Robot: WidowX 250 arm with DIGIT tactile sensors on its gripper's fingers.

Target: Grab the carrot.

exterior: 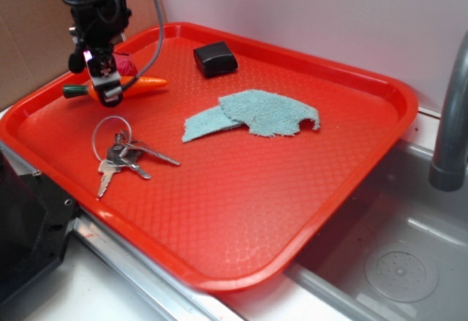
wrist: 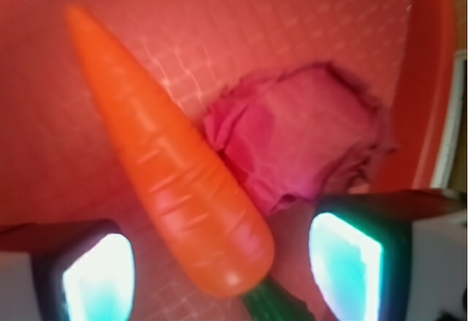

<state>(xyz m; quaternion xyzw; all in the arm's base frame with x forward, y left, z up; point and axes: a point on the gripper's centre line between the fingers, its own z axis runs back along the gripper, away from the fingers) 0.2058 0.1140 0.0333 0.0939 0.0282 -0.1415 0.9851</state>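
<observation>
The orange carrot point(exterior: 142, 84) with a dark green stem end lies on the red tray point(exterior: 241, 189) at its far left. My gripper point(exterior: 108, 87) is down over the carrot's thick end, near the stem. In the wrist view the carrot point(wrist: 168, 167) lies between my two fingertips, with a gap on each side. The gripper point(wrist: 219, 270) is open. A red wrinkly ball point(wrist: 303, 142) touches the carrot's far side.
A bunch of keys on a ring point(exterior: 121, 153) lies in front of the carrot. A teal cloth point(exterior: 252, 115) lies mid-tray. A small black box point(exterior: 215, 58) sits at the back. The tray's raised rim runs close behind the ball. A grey sink point(exterior: 402, 262) is to the right.
</observation>
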